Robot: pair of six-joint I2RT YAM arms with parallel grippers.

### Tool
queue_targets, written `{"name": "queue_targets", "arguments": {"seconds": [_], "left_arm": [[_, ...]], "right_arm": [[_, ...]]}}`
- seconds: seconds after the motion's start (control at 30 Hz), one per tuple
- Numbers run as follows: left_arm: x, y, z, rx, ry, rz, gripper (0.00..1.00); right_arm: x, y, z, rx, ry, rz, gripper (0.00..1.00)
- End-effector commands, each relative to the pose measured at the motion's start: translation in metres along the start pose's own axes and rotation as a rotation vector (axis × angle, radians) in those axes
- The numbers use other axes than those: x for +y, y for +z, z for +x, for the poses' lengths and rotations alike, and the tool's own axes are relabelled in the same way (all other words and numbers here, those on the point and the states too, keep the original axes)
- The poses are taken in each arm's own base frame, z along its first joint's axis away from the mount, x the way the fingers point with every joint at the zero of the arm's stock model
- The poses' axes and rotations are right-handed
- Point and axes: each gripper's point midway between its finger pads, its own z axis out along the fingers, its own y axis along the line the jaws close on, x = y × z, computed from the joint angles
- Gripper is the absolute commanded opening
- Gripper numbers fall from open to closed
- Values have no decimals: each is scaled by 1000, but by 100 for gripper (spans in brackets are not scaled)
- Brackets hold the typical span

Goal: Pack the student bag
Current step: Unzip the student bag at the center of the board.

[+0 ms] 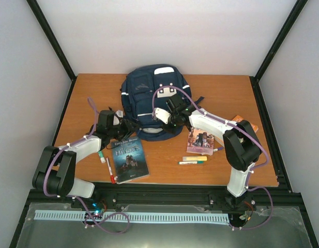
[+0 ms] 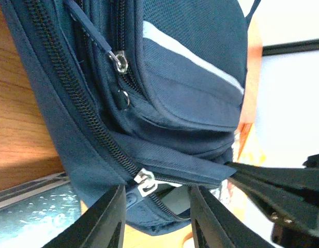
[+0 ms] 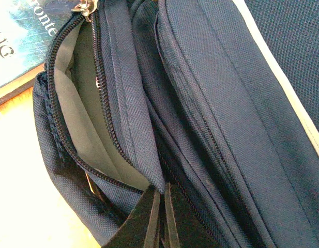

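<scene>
Navy student bag [image 1: 149, 93] | right tool [image 3: 162, 217] pinched on its fabric | left tool [image 2: 155, 206] spread

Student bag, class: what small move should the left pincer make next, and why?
Probably shut the left pincer on the silver zipper pull: it sits between the open jaws, the pocket of the student bag is only partly unzipped, and the right pincer pinches the flap.

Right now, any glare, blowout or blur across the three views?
Top external: even light, student bag sharp, soft shadows only. Left wrist: background blown white; left fingers dark, slightly soft. Right wrist: table at bottom left washed out; bag weave crisp, right fingers near silhouette.
</scene>
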Motion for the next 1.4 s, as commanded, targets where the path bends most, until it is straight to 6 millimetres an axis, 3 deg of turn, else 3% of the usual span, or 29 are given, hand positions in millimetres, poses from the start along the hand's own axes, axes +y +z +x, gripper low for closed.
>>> {"name": "queue_targets", "arguments": {"seconds": [0.0, 0.1, 0.27, 0.47, 0.67, 0.97, 1.13, 1.37], "left_arm": [[8, -2, -6, -30, 46, -51, 43], [17, 3, -5, -14, 58, -83, 55], [11, 20, 3, 59, 82, -5, 55], [-13, 23, 13, 106, 142, 77, 48], [-23, 19, 17, 111, 163, 107, 35], [-23, 15, 20, 108, 160, 93, 18], [-19, 8, 22, 106, 186, 40, 2], [0, -6, 14, 67, 224, -129, 1]], "right_arm": [[1, -5, -11, -39, -6, 8, 3], [2, -4, -11, -39, -5, 4, 3], [3, -3, -10, -39, -4, 0, 3], [2, -1, -9, -35, -1, -1, 3], [3, 0, -8, -33, 1, -4, 3], [3, 0, -8, -33, 4, -5, 3], [2, -1, -5, -24, -6, 7, 3], [-21, -19, 1, -10, 6, 141, 3]]}}
